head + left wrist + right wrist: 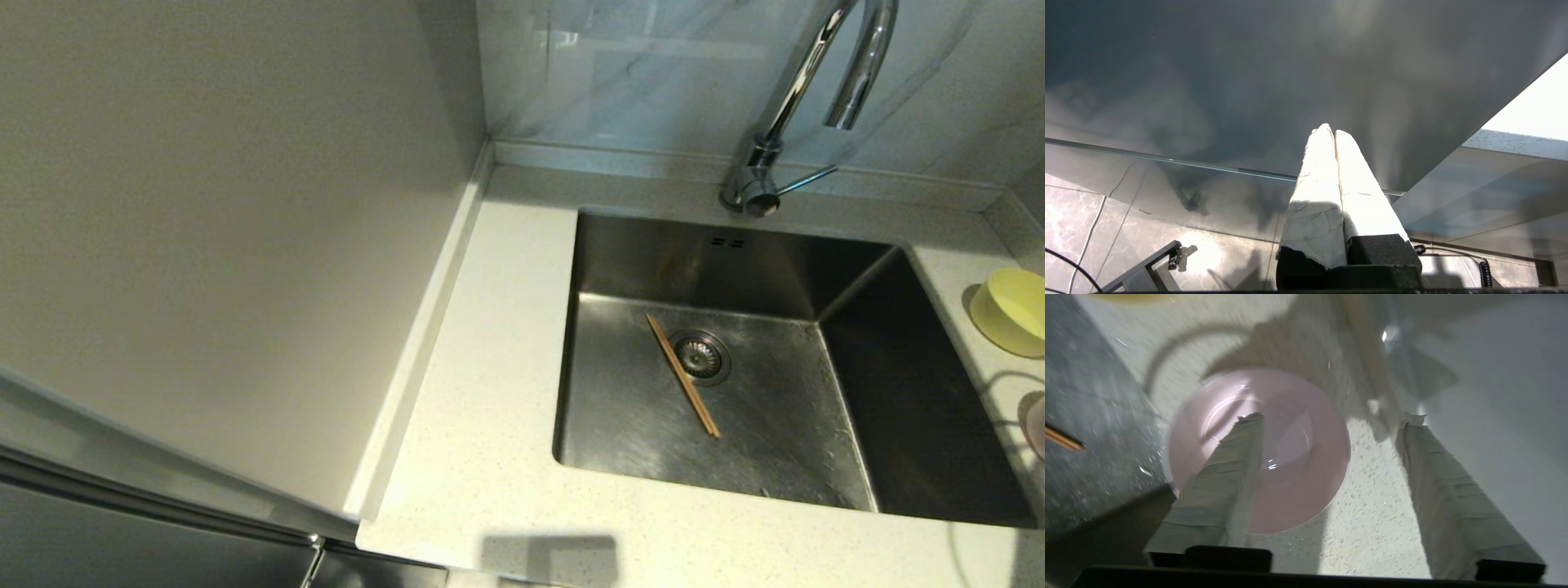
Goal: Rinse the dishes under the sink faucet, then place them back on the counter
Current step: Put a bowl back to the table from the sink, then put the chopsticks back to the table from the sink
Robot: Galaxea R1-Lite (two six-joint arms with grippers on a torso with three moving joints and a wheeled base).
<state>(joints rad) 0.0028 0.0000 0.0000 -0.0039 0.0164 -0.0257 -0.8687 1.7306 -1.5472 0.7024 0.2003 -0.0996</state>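
The brown chopsticks (682, 375) lie on the floor of the steel sink (629, 425), beside the round drain strainer (699, 356). The chrome faucet (804, 77) rises behind the basin. A pale-yellow bowl (1012, 312) sits on the counter (490, 392) to the sink's right, and the pale-pink dish (1037, 425) shows at the right edge in front of it. My right gripper (1331, 416) hangs open above the pink dish (1298, 473), one finger over it and one over bare counter, touching nothing. My left gripper (1330, 130) is shut and empty, low beside a grey cabinet front.
A plain beige wall panel (220, 229) stands along the counter's left side. A glossy marbled backsplash (637, 73) runs behind the sink. In the left wrist view a tiled floor (1094, 228) with cables lies below.
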